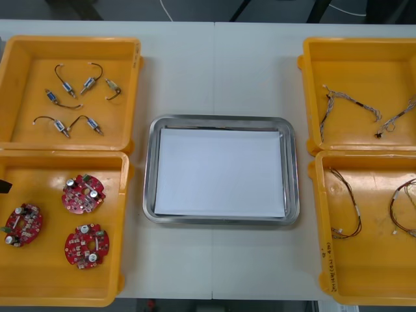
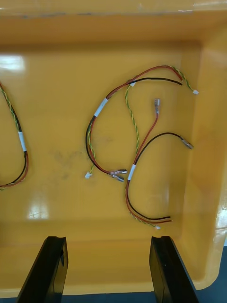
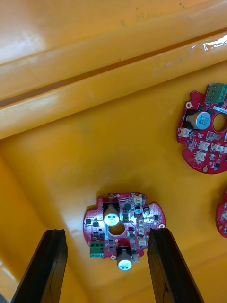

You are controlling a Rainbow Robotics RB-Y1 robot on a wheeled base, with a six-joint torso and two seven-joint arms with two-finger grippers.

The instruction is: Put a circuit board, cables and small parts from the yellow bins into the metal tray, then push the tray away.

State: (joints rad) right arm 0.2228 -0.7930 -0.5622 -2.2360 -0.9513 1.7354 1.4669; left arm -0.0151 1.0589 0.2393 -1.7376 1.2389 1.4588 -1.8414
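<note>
Plainly, nothing had yet gone into the metal tray (image 1: 221,121), which sat white inside at the middle of the worktop (image 1: 214,65), between the bins.

On the left, the left jaws stood wide apart and empty over the near left bin (image 1: 39,286), straddling a round red circuit board (image 3: 124,229) that lay flat on the bin floor. The likely trouble there was the grip itself. Closing on the raised silver-topped components or the green connector instead of the board's edge could tip it or let it slip. A flat board also gave little to catch, so the tips might scrape the floor. A second board (image 3: 205,130) lay well apart and seemed safe from a knock.

On the right, the right jaws were equally open and held nothing, hanging above the red, black and yellow cables (image 2: 131,171) in the near right bin (image 1: 364,286). Those thin wires looped across one another. A pinch might draw up several strands at once, or miss them, and trailing ends could snag on the rim.

As for writing, dark handwritten marks (image 1: 328,268) ran along that bin's inner rim, too small to read. The boards showed no legible print.
</note>
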